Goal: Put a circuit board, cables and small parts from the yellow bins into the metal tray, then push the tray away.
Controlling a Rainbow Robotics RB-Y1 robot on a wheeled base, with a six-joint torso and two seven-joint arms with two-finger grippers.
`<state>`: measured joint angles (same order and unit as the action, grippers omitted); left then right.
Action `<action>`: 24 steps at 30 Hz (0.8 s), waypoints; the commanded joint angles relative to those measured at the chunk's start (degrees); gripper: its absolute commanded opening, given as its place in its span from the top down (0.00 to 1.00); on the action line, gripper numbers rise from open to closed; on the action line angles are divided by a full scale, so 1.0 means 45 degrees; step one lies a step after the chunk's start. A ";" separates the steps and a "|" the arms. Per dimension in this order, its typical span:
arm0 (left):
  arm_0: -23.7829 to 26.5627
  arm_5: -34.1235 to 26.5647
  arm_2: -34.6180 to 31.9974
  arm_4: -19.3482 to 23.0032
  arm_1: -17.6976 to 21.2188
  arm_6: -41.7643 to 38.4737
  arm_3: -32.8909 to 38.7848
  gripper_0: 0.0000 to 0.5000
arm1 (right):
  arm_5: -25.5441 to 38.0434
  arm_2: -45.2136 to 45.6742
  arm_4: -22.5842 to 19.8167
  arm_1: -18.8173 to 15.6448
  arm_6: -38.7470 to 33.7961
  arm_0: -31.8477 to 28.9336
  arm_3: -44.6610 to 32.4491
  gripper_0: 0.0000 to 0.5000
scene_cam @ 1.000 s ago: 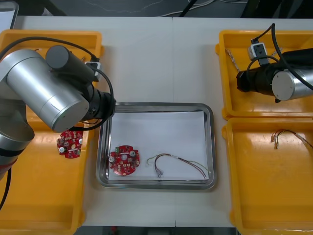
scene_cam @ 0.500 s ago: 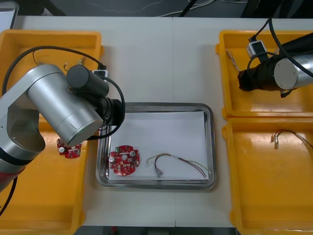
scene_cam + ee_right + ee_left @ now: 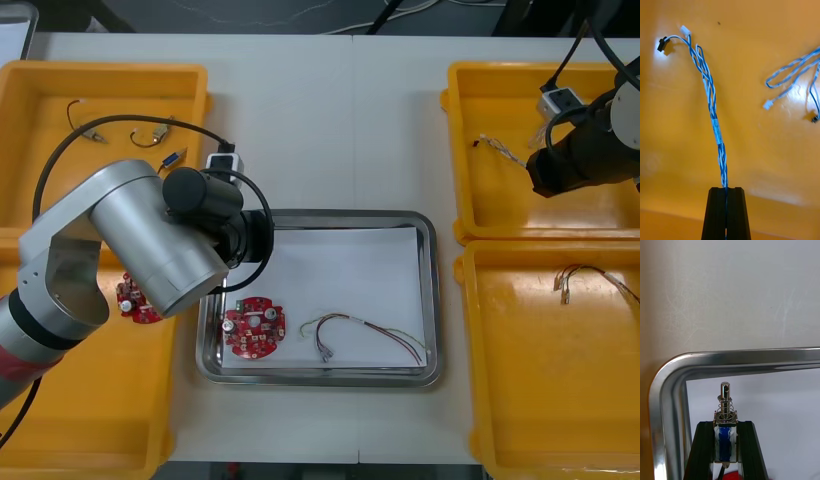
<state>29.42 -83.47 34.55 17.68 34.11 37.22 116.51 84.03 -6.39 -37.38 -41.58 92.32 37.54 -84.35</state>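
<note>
The light table (image 3: 340, 120) is lying pale and matte, with dark leads trailing past its far edge. Four yellow bins of glossy plastic are sitting on it, two at each side, and the metal tray (image 3: 432, 300) is resting between them, its rounded rim shining like a mirror around a flat white inside.

The left gripper (image 3: 726, 425) is hovering just inside the tray's far left corner. Its black fingers are clamping a small metal part (image 3: 726, 401): a round pin with a hole through its tip, a fine coil spring around the shaft and a blue body in a metal frame. The part is lying level between the fingers, over the white inside and just short of the curved rim (image 3: 733, 356).

The right gripper (image 3: 726, 191) is hanging over the far right bin (image 3: 500, 215), fingers pressed almost together on a twisted blue and white cable (image 3: 711, 108). The cable is running away from the fingertips across the bin's slick floor, with a white band halfway along and small black and white plugs at its end. A second blue and white cable (image 3: 793, 80) is lying looped well apart from it.

In the tray, a round red circuit board (image 3: 254, 327) studded with components is lying near the left wall, and a thin red and yellow cable (image 3: 365, 335) is curling beside it. Another red board (image 3: 133, 300) is peeking out from under the left arm in the near left bin (image 3: 90, 400).
</note>
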 commanded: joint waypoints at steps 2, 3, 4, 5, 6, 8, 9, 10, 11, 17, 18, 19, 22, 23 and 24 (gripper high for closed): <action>-0.0250 0.0599 0.0602 -0.0512 -0.0101 -0.1161 -0.0559 1.00 | 0.0663 0.0523 0.0123 -0.0838 0.0774 0.0369 -0.0416 1.00; -0.0250 0.0638 0.0661 -0.0571 -0.0101 -0.1181 -0.0617 1.00 | 0.0702 0.0523 0.0142 -0.0896 0.0813 0.0350 -0.0416 1.00; -0.0230 0.0638 0.0700 -0.0571 -0.0101 -0.1200 -0.0637 1.00 | 0.0702 0.0523 0.0142 -0.0916 0.0832 0.0330 -0.0416 1.00; -0.0250 0.0657 0.0778 -0.0629 -0.0101 -0.1240 -0.0656 1.00 | 0.0682 0.0542 0.0201 -0.0955 0.0852 0.0291 -0.0416 1.00; -0.0230 0.0657 0.0856 -0.0649 -0.0101 -0.1298 -0.0676 1.00 | 0.0682 0.0562 0.0279 -0.0974 0.0891 0.0252 -0.0416 1.00; -0.0250 0.0657 0.0974 -0.0649 -0.0101 -0.1415 -0.0695 1.00 | 0.0682 0.0620 0.0396 -0.1014 0.0930 0.0135 -0.0397 1.00; -0.0250 0.0657 0.0993 -0.0649 -0.0101 -0.1435 -0.0715 1.00 | 0.0682 0.0620 0.0416 -0.1014 0.0930 0.0135 -0.0397 1.00; -0.0250 0.0657 0.1091 -0.0668 -0.0101 -0.1533 -0.0754 1.00 | 0.0663 0.0659 0.0474 -0.1033 0.0988 0.0057 -0.0397 1.00; -0.0250 0.0657 0.1130 -0.0649 -0.0101 -0.1591 -0.0774 1.00 | 0.0663 0.0659 0.0494 -0.1053 0.1028 0.0037 -0.0416 1.00; -0.0250 0.0677 0.1501 -0.0707 -0.0101 -0.1923 -0.0774 1.00 | 0.0663 0.0659 0.0494 -0.1053 0.1203 0.0037 -0.0397 0.41; -0.0250 0.0696 0.1520 -0.0707 -0.0101 -0.1982 -0.0774 1.00 | 0.0663 0.0659 0.0514 -0.1072 0.1223 0.0057 -0.0397 0.33; -0.0250 0.0716 0.1520 -0.0688 -0.0120 -0.2021 -0.0793 1.00 | 0.0624 0.0659 0.0514 -0.1072 0.1262 0.0057 -0.0416 0.27; -0.0230 0.0716 0.1559 -0.0649 -0.0159 -0.2118 -0.0793 1.00 | 0.0624 0.0659 0.0494 -0.1072 0.1360 0.0037 -0.0416 0.19; -0.0250 0.0716 0.1559 -0.0649 -0.0159 -0.2158 -0.0793 1.00 | 0.0624 0.0659 0.0474 -0.1072 0.1360 0.0057 -0.0416 0.18; -0.0250 0.0716 0.1579 -0.0649 -0.0179 -0.2158 -0.0793 1.00 | 0.0624 0.0659 0.0455 -0.1092 0.1399 0.0057 -0.0397 0.17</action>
<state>29.41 -80.95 40.73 15.29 34.09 32.23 112.67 86.83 -5.57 -35.65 -43.89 96.48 37.50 -84.36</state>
